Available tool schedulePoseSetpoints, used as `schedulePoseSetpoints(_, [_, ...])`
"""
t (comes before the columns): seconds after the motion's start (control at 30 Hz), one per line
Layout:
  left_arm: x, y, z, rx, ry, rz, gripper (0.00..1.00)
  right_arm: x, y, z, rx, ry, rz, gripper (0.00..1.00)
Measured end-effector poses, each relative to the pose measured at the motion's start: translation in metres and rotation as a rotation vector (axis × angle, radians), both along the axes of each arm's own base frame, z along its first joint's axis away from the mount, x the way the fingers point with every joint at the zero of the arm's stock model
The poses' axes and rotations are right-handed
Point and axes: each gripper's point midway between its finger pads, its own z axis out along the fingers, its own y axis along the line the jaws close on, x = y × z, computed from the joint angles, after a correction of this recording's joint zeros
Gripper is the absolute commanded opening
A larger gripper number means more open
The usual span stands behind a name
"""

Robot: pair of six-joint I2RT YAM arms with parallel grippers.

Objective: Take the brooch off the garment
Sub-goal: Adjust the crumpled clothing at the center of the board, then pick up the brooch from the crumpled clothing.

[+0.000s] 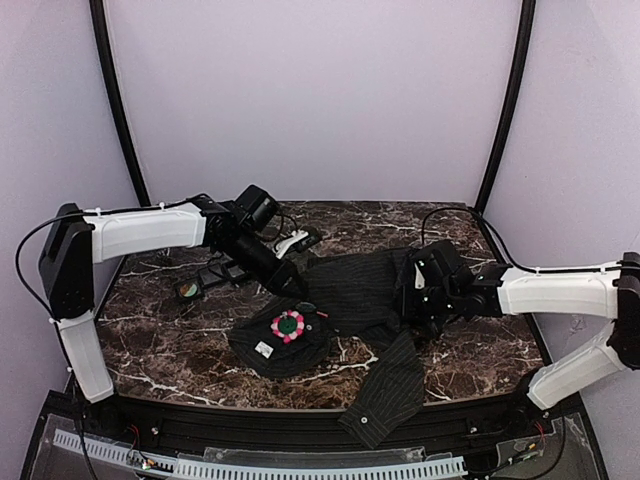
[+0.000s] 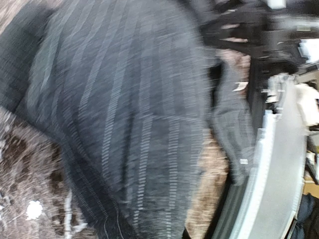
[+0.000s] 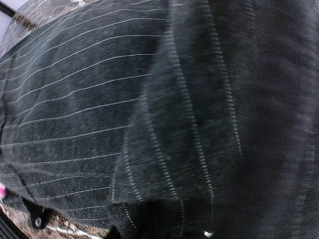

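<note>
Tabletop (image 1: 170, 345) of dark brown marble veined in white, with pale lilac walls (image 1: 320, 100) around it, a black pole (image 1: 118, 100) rising at each back corner and a white slotted strip (image 1: 330, 467) along the near edge. Shirt (image 1: 365, 290), dark with thin pale stripes, rumpled across the middle and right, one sleeve (image 1: 385, 400) trailing over the front edge. Brooch (image 1: 288, 326), pink petals round a dark centre, sits face up on the bunched left end of the shirt, nearer the left arm. Small black trays (image 1: 213, 274) on bare marble at back left, partly hidden by that arm. Left gripper (image 1: 283, 278) down at the shirt's back edge, just behind the brooch; right gripper (image 1: 412, 305) low against the cloth on the right. Both wrist views are filled with striped cloth, the left one blurred, and neither shows fingers, so I cannot tell whether either gripper is spread or closed, or has hold of anything.
</note>
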Motion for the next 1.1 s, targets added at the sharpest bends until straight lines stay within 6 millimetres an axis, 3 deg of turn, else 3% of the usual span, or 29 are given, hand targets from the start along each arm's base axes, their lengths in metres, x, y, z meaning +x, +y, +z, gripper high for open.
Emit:
schedulePoseSetpoints(0.13, [-0.015, -0.005, 0.031, -0.098, 0.018, -0.052, 0.01, 0.024, 0.010, 0.001, -0.030, -0.033, 0.002, 0.06])
schedulePoseSetpoints(0.33, [-0.026, -0.006, 0.050, -0.178, 0.063, -0.096, 0.01, 0.095, 0.027, 0.033, -0.011, -0.164, -0.021, 0.06])
schedulePoseSetpoints(0.4, [-0.027, -0.005, 0.054, -0.199, 0.085, -0.103, 0.01, 0.117, 0.031, 0.047, 0.004, -0.210, -0.028, 0.15])
schedulePoseSetpoints(0.5, [-0.025, -0.003, 0.058, -0.219, 0.114, -0.092, 0.01, 0.141, 0.040, 0.069, 0.015, -0.270, -0.013, 0.42])
schedulePoseSetpoints(0.57, [-0.019, 0.000, 0.060, -0.230, 0.129, -0.071, 0.01, 0.146, 0.045, 0.078, 0.025, -0.294, 0.001, 0.62])
schedulePoseSetpoints(0.67, [-0.005, 0.007, 0.063, -0.250, 0.152, -0.017, 0.01, 0.140, 0.047, 0.090, 0.027, -0.313, 0.043, 0.78])
schedulePoseSetpoints(0.77, [0.013, 0.017, 0.063, -0.269, 0.180, 0.052, 0.01, 0.120, 0.046, 0.107, 0.053, -0.338, 0.092, 0.82])
schedulePoseSetpoints(0.87, [0.023, 0.025, 0.061, -0.276, 0.202, 0.097, 0.01, 0.084, 0.049, 0.131, 0.104, -0.387, 0.187, 0.79])
schedulePoseSetpoints(0.97, [0.025, 0.025, 0.063, -0.284, 0.216, 0.107, 0.01, 0.047, 0.069, 0.153, 0.201, -0.433, 0.338, 0.72])
schedulePoseSetpoints(1.1, [0.022, 0.023, 0.065, -0.296, 0.233, 0.098, 0.01, 0.014, 0.097, 0.159, 0.299, -0.433, 0.519, 0.61])
